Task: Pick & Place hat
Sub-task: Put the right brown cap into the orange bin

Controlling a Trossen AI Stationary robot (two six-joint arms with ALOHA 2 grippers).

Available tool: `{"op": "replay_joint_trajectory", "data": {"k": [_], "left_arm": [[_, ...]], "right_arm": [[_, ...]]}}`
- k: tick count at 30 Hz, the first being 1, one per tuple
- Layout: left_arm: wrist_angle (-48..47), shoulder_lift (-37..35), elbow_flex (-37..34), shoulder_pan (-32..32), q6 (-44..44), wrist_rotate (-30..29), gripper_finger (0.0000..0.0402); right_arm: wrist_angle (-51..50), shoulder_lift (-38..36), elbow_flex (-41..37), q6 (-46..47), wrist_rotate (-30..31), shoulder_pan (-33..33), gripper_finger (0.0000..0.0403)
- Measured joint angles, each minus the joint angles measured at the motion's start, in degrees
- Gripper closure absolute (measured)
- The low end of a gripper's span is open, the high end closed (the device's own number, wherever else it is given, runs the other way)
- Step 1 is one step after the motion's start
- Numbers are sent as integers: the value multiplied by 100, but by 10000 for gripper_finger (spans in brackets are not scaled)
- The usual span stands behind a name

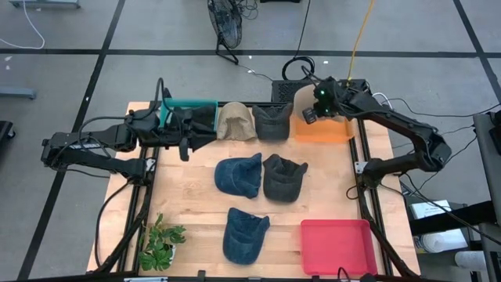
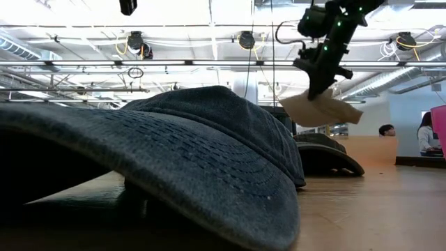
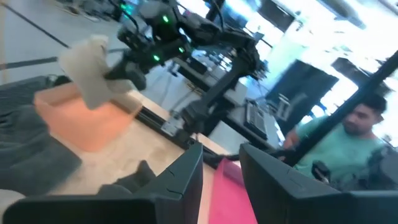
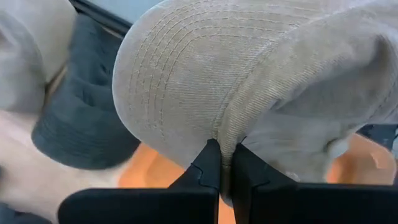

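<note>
Beige cloth hangs pinched in our right gripper (image 4: pixel 219 163), a hat (image 4: pixel 249 74) above the orange bin (image 1: pixel 322 130) at upper right, so we judge release comes next; left gripper (image 3: pixel 221 171) waits half-open.

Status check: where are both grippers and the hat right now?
Right gripper shut on tan hat, hanging above orange bin. Left gripper open, empty, near teal bin. Nothing blocking the drop.

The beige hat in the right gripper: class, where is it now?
The beige hat hangs pinched in the shut right gripper, lifted over the orange bin at the table's far right, beside a dark grey hat.
</note>
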Motion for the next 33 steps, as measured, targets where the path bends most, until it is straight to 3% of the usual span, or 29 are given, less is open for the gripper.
{"op": "replay_joint_trajectory", "data": {"k": [6, 17, 33], "left_arm": [[0, 0, 0, 0, -76, -472, 284], [-7, 0, 0, 0, -143, -728, 284], [-11, 0, 0, 0, -428, -744, 284]], "right_arm": [[28, -29, -545, 170, -77, -229, 403], [474, -61, -1281, 393, -947, -520, 402], [687, -90, -1613, 530, -792, -562, 362]]}}
